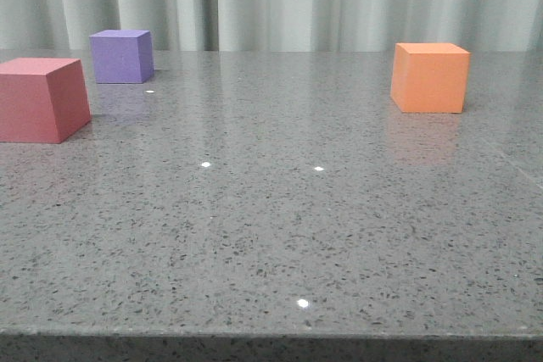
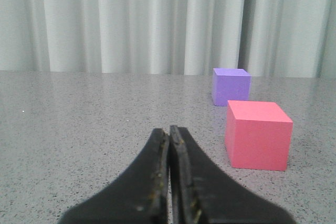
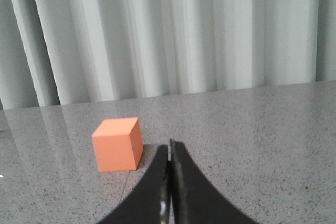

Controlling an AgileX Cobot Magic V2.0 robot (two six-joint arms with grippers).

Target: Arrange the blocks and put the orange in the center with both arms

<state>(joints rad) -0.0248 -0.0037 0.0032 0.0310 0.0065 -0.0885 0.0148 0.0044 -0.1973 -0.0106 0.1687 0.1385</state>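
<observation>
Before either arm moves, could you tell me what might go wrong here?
Both grippers, left gripper and right gripper, are shut, so each must open before a grasp. The red-pink cube and purple cube sit close together, so reaching one might nudge the other.

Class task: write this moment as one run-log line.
left tool shut, empty | right tool shut, empty | orange cube right, untouched | red-pink cube, purple cube left

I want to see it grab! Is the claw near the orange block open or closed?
Closed: the right gripper has its fingers pressed together, empty, beside the orange cube.
</observation>
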